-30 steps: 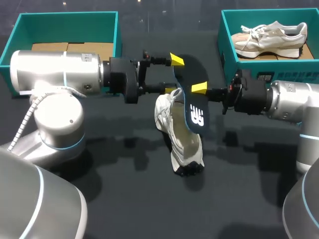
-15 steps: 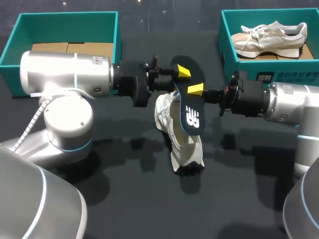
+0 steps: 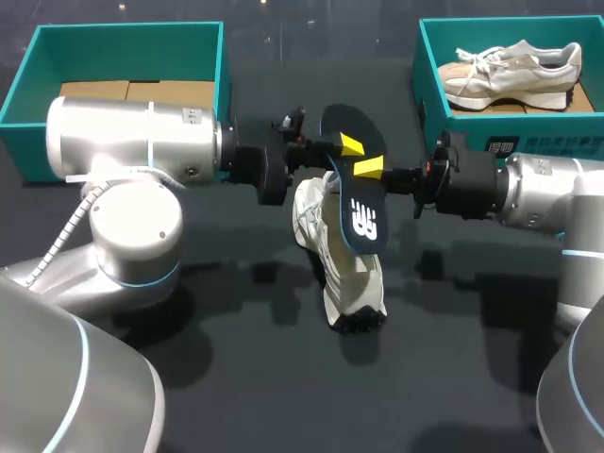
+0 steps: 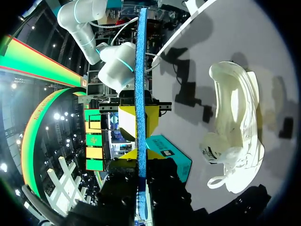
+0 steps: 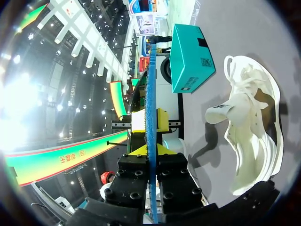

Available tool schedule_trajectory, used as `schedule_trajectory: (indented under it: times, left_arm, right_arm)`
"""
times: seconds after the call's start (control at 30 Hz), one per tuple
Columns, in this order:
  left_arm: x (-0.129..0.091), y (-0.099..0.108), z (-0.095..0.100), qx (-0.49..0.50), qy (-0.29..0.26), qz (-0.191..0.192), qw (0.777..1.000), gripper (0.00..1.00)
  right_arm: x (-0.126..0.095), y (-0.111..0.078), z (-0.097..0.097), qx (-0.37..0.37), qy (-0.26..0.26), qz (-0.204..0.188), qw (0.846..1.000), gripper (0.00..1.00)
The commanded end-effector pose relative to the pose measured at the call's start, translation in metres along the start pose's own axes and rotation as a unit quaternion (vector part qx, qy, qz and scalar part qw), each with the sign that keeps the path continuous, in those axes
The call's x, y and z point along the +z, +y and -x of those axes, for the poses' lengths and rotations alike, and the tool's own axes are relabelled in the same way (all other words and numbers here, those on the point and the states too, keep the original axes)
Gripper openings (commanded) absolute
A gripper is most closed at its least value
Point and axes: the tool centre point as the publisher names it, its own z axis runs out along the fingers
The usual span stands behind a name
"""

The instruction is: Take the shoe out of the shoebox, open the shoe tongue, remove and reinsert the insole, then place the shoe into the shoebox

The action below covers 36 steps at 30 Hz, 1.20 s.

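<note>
Evidently the insole step is in hand: the dark navy foam insole with a white logo (image 3: 360,209) is hanging in the air, tilted steeply, toe end up, directly over the white lace-up running shoe (image 3: 344,269). The shoe is standing upright on its sole on the dark bench (image 3: 236,377), out of any box, with its mouth facing up.

Both arms are meeting at the insole's upper half. The left hand (image 3: 349,146) is pinching it just above the right hand (image 3: 368,169). Each wrist view is showing the blue edge of the insole (image 4: 140,84) running straight between that arm's own fingers. So both hands are, as far as I can judge, clamping it, though the far finger of each is hiding behind the foam in the head view.

Removal is looking complete and reinsertion is not yet begun. The next move is calling for one hand to let go and steady the shoe's collar. The other should then be turning the toe end down into the opening, which is narrow and facing up. The teal cardboard shoebox on the left (image 3: 28,57) is holding no shoe, while its twin on the right (image 3: 427,75) is holding another pale shoe.
</note>
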Motion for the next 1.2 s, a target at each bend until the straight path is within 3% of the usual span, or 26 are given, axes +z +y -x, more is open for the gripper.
schedule_trajectory:
  times: [0.03,0.07,0.1,0.13,0.33,0.6,0.73,0.77,0.87,0.9,1.2]
  left_arm:
    - [0.003,-0.001,-0.001,0.003,0.001,-0.001,1.0,0.0]
    - [0.003,-0.001,-0.001,0.004,0.002,0.0,1.0,0.0]
    - [0.003,-0.001,-0.001,0.003,0.002,0.001,1.0,0.0]
    - [0.002,0.0,-0.001,0.003,0.002,0.001,1.0,0.0]
    - [-0.02,0.005,0.002,-0.004,0.001,0.001,1.0,0.0]
    - [-0.039,0.004,0.002,-0.003,0.007,0.004,1.0,0.0]
    - [-0.047,-0.001,0.0,-0.031,0.005,-0.018,0.999,0.0]
    - [-0.048,-0.002,0.0,-0.047,0.003,-0.027,0.999,0.0]
    - [-0.051,-0.009,0.0,-0.134,-0.012,-0.08,0.988,0.0]
    - [-0.052,-0.011,0.002,-0.135,-0.009,-0.09,0.987,0.0]
    - [-0.052,-0.011,0.002,-0.135,-0.009,-0.09,0.987,0.0]
  right_arm:
    - [0.0,0.003,0.002,0.001,0.002,0.0,1.0,0.06]
    - [0.0,0.003,0.002,0.0,0.003,0.0,1.0,0.3]
    - [-0.001,0.003,0.003,-0.003,0.0,-0.003,1.0,0.73]
    - [-0.004,0.004,0.004,-0.008,-0.005,-0.007,1.0,1.0]
    - [-0.046,0.007,0.009,-0.076,-0.027,-0.063,0.995,1.0]
    - [-0.046,0.007,0.009,-0.076,-0.027,-0.063,0.995,1.0]
    - [-0.046,0.007,0.009,-0.076,-0.027,-0.063,0.995,1.0]
    - [-0.046,0.006,0.01,-0.1,-0.027,-0.079,0.992,1.0]
    - [-0.062,-0.001,0.016,-0.228,0.0,-0.154,0.961,1.0]
    - [-0.067,-0.004,0.021,-0.254,-0.004,-0.202,0.946,1.0]
    - [-0.067,-0.004,0.021,-0.254,-0.004,-0.202,0.946,1.0]
